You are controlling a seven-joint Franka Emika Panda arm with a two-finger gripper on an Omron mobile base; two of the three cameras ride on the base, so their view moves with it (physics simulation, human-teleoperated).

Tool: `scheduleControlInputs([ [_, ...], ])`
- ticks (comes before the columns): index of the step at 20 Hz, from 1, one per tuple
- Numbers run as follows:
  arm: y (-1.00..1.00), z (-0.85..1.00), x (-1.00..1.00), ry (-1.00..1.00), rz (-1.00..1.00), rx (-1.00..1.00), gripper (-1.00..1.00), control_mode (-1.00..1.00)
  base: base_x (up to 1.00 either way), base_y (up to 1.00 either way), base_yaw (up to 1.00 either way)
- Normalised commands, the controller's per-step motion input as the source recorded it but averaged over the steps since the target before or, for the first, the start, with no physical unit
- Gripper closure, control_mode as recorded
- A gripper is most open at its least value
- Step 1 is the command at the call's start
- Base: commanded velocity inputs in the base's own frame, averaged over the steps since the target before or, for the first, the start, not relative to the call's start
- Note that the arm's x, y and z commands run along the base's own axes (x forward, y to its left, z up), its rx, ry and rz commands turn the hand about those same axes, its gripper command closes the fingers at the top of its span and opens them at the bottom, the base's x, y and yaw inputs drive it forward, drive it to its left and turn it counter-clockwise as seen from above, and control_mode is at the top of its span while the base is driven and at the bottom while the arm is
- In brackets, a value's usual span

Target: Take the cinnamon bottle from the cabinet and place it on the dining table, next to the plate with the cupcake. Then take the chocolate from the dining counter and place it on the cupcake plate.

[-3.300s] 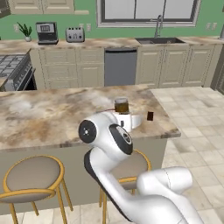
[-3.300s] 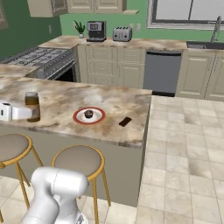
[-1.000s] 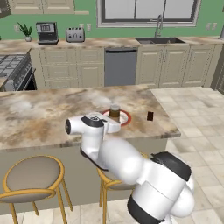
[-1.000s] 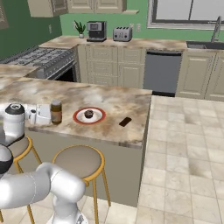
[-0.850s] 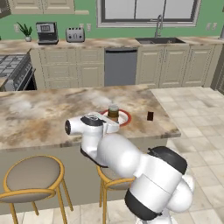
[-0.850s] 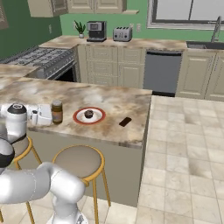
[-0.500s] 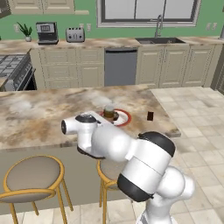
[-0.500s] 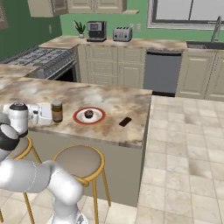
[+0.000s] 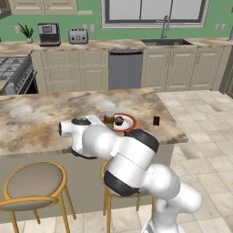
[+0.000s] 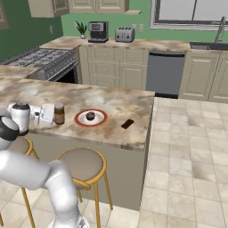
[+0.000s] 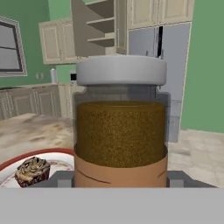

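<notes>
On a marbled beige dining counter [image 10: 111, 100], the white arm's two-finger gripper [image 10: 52, 115] reached sideways and held a clear cinnamon bottle with a grey lid and a brown paper band [image 10: 59, 113]. In the hand view the cinnamon bottle [image 11: 120, 127] stood upright and centred between the jaws, its long axis vertical, the lid level. The jaws were part-way closed, one finger against each side of the band — a grip on the bottle, by the look of it, not a loose hover.

The relation that mattered was bottle to plate. The round white plate with a red rim [image 10: 80, 118] lay just beside the bottle, on the side away from the arm's wrist, and carried a small dark chocolate-swirled cupcake [image 10: 90, 116]. From the left base camera the bottle [image 9: 109, 118] also sat close against the plate's [image 9: 131, 124] edge. Whether its base already touched the counter could not be told (the fingers hid the bottom).

A small dark chocolate bar [image 10: 128, 123] lay flat on the counter beyond the plate — well apart from the gripper and untouched.
</notes>
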Motion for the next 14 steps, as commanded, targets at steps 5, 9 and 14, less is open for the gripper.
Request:
scheduleControlInputs([
  [5, 0.22, -0.27, 0.3, 0.0, -0.12, 0.0, 1.0, -1.0, 0.0, 0.0, 0.0],
  [9, 0.02, -0.15, 0.36, 0.0, -0.07, -0.03, 1.0, -1.0, 0.0, 0.0, 0.0],
  [14, 0.0, -0.16, 0.28, 0.0, -0.06, -0.01, 1.0, -1.0, 0.0, 0.0, 0.0],
])
